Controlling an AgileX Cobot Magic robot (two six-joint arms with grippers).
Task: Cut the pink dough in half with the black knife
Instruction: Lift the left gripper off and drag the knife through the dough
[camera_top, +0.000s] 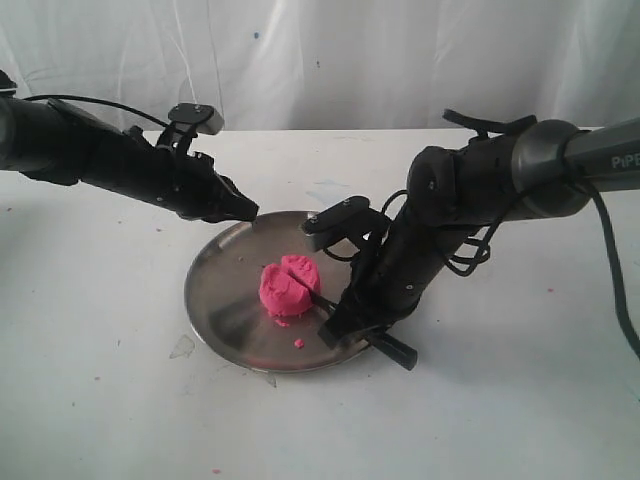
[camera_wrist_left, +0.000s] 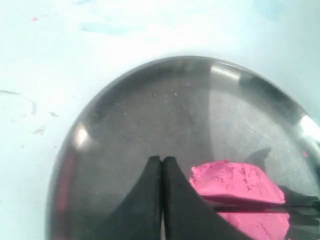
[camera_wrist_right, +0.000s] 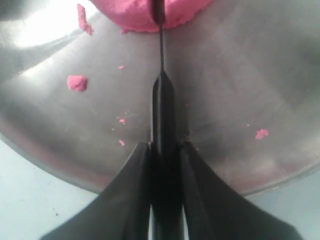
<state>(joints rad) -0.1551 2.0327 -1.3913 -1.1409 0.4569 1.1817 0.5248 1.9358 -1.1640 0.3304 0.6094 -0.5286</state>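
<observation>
On plate (camera_top: 215, 305), right fingers (camera_wrist_right: 202, 200) clamp black knife (camera_wrist_right: 163, 110) in pink dough (camera_top: 287, 287), left fingers (camera_wrist_left: 142, 200) together.

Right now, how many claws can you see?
2. The left claw hangs shut by the plate's far rim; the right claw holds the black knife in the pink dough.

A white, matte tabletop (camera_top: 110, 390) fills the lower part of the exterior view. Its surface is scuffed and dotted with small pink and reddish flecks (camera_top: 215, 471). A faint pale-blue smear (camera_top: 325, 188) lies near its far edge. Behind the tabletop hangs a wrinkled white fabric backdrop (camera_top: 330, 60) that closes off the room, marked by a tiny dark-blue spot (camera_top: 255, 35). The light is soft and even, brightest on the cloth's middle folds. In the left wrist view the tabletop looks pale bluish-white, with a thin curved grey scratch (camera_wrist_left: 22, 97).
</observation>
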